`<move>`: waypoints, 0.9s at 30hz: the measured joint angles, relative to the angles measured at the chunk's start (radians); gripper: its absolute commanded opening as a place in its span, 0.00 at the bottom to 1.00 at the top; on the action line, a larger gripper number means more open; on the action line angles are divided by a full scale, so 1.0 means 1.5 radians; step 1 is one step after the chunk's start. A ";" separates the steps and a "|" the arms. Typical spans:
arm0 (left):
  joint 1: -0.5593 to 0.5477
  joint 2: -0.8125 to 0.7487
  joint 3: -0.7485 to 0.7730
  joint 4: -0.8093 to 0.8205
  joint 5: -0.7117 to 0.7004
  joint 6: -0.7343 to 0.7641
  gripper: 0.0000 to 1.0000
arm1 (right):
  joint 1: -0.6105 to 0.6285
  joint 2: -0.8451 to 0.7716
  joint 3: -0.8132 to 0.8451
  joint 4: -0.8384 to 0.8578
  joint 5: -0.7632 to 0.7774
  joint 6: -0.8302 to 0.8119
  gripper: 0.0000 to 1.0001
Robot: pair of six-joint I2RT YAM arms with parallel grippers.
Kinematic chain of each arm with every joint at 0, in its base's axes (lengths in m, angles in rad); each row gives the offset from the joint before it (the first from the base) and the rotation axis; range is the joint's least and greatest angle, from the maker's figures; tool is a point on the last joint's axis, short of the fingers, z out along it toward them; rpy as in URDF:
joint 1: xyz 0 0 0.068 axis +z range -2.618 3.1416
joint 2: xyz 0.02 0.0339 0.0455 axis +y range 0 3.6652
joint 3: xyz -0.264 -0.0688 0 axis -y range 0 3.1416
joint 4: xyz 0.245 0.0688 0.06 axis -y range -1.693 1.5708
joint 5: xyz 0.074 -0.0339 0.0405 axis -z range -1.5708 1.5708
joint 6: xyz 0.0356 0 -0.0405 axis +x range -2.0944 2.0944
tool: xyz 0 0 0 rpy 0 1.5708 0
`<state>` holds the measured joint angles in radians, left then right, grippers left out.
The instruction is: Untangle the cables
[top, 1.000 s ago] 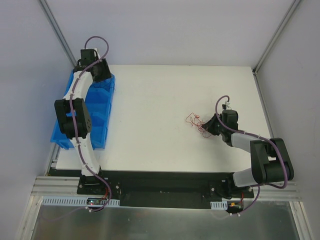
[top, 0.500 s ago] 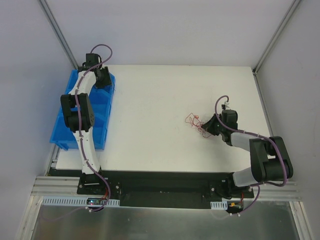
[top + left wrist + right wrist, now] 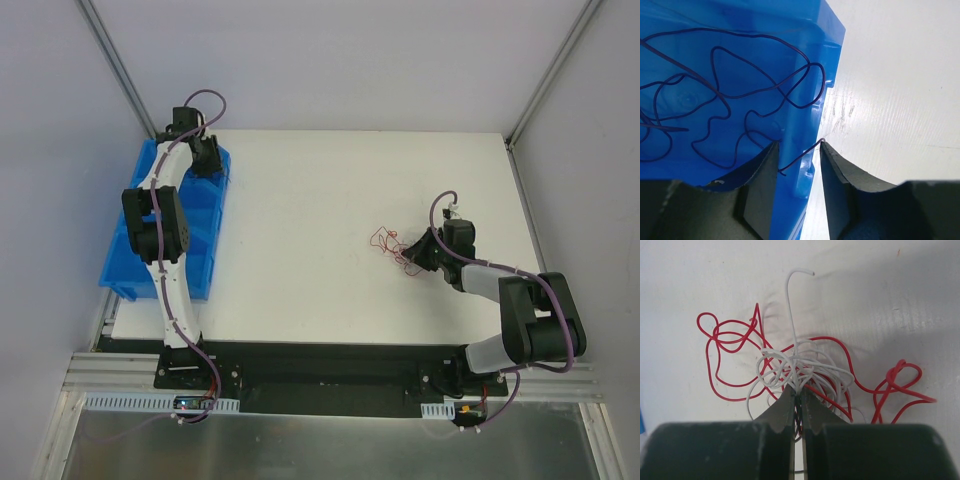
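The cables [image 3: 393, 245] are a small clump of thin red and pale wires on the white table, right of centre. In the right wrist view the clump [image 3: 805, 362] lies just ahead of my right gripper [image 3: 797, 392], which is shut on pale and red strands at its near side; the gripper [image 3: 422, 251] sits right against the clump in the top view. My left gripper [image 3: 205, 152] hangs over the far end of a blue bin [image 3: 128, 272]. It [image 3: 797, 145] is open. A dark curly wire [image 3: 740, 95] lies in the bin, its loose end crossing between the fingers.
The blue bin [image 3: 832, 35] stands along the table's left edge, its rim next to the white table [image 3: 900, 90]. Metal frame posts rise at the far corners. The arm bases sit on a black rail at the near edge.
My left arm has moved down over the far end of the blue bin. My right arm and the clump have not moved.
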<state>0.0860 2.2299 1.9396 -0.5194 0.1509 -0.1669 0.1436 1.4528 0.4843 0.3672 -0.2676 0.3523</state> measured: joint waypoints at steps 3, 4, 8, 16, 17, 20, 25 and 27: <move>0.000 0.004 0.001 0.000 0.004 0.000 0.34 | 0.000 0.000 0.000 0.000 0.000 0.000 0.01; 0.000 0.006 0.001 -0.001 0.005 0.001 0.33 | 0.000 0.000 0.000 0.000 0.000 0.000 0.01; -0.001 0.013 0.001 -0.003 0.020 0.000 0.20 | 0.000 0.000 0.000 0.000 0.000 0.000 0.01; -0.006 0.017 0.002 -0.004 0.032 0.002 0.00 | 0.000 0.000 0.000 0.000 0.000 0.000 0.01; -0.006 0.017 0.002 -0.004 0.032 0.003 0.00 | 0.000 0.000 0.000 0.000 0.000 0.000 0.01; -0.006 0.017 0.003 -0.004 0.032 0.002 0.00 | 0.000 0.000 0.000 0.000 0.000 0.000 0.01; -0.006 0.016 0.003 -0.005 0.032 0.002 0.00 | 0.000 0.000 0.000 0.000 0.000 0.000 0.01; -0.006 0.016 0.003 -0.005 0.032 0.002 0.00 | 0.000 0.000 0.000 0.000 0.000 0.000 0.01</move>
<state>0.0769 2.2532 1.9434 -0.5262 0.1986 -0.1635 0.1436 1.4528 0.4843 0.3672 -0.2672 0.3523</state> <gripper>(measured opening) 0.046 0.033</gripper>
